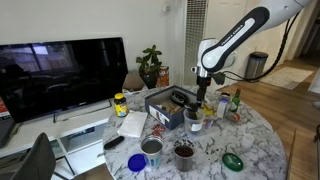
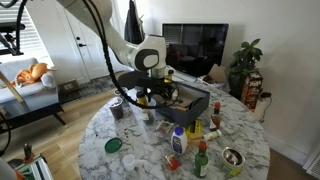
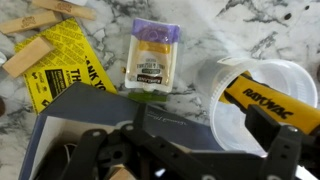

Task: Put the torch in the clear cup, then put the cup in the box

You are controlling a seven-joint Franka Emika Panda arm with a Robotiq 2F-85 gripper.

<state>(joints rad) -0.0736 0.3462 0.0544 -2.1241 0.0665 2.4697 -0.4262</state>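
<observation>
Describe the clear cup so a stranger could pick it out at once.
On the round marble table, find the dark grey box. Just off its corner in the wrist view, past a purple-topped packet, sits the clear cup: the only see-through one, with the yellow-and-black torch inside.

TV: sitting behind the table;
Packet: lying beside the leaflet;
Blocks: lying against the leaflet

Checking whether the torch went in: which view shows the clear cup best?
The wrist view: the clear cup is close up at right, the torch inside it. Both exterior views leave it harder to pick out.
</observation>
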